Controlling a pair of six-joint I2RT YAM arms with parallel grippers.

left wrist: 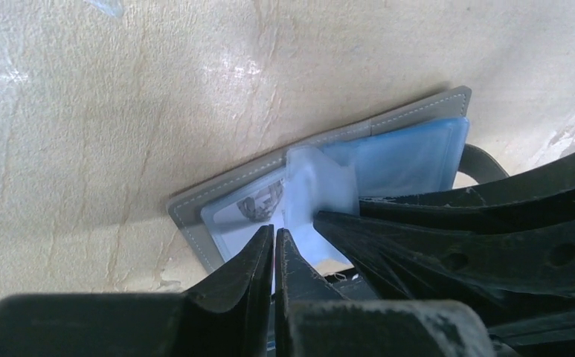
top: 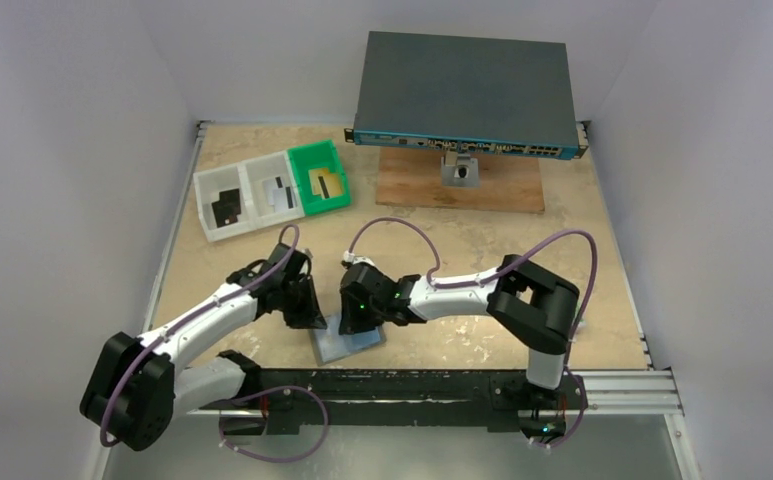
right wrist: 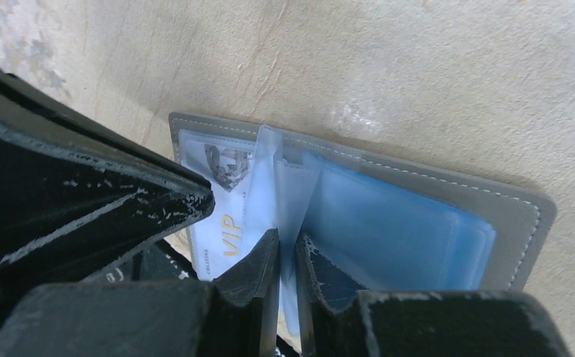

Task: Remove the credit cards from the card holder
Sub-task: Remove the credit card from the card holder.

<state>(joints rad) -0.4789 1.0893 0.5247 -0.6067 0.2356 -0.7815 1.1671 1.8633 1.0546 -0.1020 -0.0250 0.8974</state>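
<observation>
Holder: lay open on table, near side, centre, between both grippers. Card marked VIP sat in a pocket beside the raised leaf. Left gripper: jaws closed, tips at holder's edge; whether it held anything could not be told. Right gripper: pinched clear leaf, not card. Risk: a pull would likely lift holder or tear leaf, leaving card inside.

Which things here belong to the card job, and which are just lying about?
Job: card holder, VIP card in its pocket, black card, silver card, gold card, their trays.
Lying about: grey box with ports, wooden board.
</observation>
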